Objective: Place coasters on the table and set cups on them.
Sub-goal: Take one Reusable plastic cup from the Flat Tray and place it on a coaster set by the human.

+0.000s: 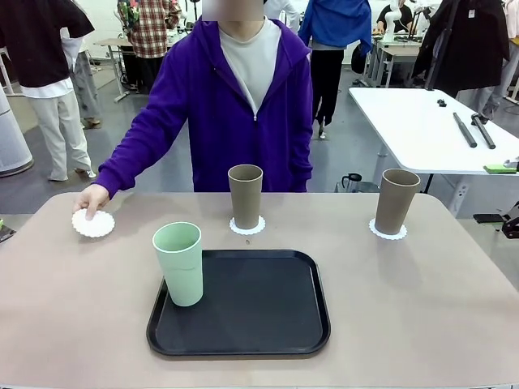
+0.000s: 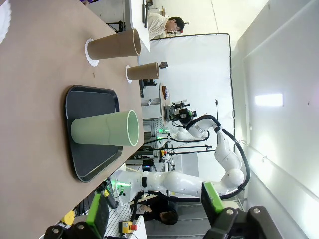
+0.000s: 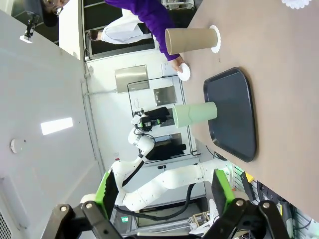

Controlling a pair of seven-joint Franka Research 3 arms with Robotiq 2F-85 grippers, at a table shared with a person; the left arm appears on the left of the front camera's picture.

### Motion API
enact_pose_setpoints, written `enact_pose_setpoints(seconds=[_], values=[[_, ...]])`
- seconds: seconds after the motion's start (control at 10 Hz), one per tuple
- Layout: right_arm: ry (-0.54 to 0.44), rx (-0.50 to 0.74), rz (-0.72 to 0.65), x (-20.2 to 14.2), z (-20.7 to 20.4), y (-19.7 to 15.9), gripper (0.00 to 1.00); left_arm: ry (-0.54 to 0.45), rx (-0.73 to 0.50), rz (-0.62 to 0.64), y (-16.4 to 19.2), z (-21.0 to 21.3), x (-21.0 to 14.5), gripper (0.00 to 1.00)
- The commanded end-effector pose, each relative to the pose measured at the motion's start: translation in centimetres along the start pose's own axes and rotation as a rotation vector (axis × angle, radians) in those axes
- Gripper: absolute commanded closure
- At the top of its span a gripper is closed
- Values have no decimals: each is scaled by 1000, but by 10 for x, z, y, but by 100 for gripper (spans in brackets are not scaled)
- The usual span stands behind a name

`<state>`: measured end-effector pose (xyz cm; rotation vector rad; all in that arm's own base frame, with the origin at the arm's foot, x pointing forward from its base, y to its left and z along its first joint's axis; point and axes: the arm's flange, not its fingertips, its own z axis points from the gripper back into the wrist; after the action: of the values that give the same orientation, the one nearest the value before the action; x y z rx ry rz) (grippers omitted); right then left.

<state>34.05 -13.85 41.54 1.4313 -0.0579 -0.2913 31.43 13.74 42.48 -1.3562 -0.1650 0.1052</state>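
Observation:
On the beige table (image 1: 422, 308), a person's hand (image 1: 91, 198) rests on a white scalloped coaster (image 1: 93, 224) at the far left. One brown cup (image 1: 245, 197) stands upright on a coaster (image 1: 246, 227) at the middle, and another brown cup (image 1: 396, 201) stands on a coaster (image 1: 388, 231) at the right. The mint green cup (image 1: 179, 263) stands on the left edge of the black tray (image 1: 259, 308). In the left wrist view my left gripper (image 2: 154, 206) is open and empty, well back from the mint cup (image 2: 104, 128). My right gripper (image 3: 163, 191) is likewise open, far from the mint cup (image 3: 195, 113).
A white rectangular table (image 1: 430, 130) with black rods stands at the back right. Several people stand farther off behind the person in purple. The tray's right part is bare. Each wrist view shows the other white arm (image 2: 214, 149) (image 3: 164, 179) held off the table.

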Motion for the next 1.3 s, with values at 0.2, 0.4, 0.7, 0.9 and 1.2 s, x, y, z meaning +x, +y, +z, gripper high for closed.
enact_pose_setpoints(seconds=[0.2, 0.4, 0.7, 0.9, 1.2], values=[[9, 5, 5, 2, 1, 3, 0, -8, -11, -7, -2, 0, 0, 0], [9, 5, 5, 2, 1, 3, 0, -8, -11, -7, -2, 0, 0, 0], [9, 5, 5, 2, 1, 3, 0, -8, -11, -7, -2, 0, 0, 0], [9, 5, 5, 2, 1, 3, 0, -8, -11, -7, -2, 0, 0, 0], [9, 5, 5, 2, 1, 3, 0, -8, -11, -7, -2, 0, 0, 0]])
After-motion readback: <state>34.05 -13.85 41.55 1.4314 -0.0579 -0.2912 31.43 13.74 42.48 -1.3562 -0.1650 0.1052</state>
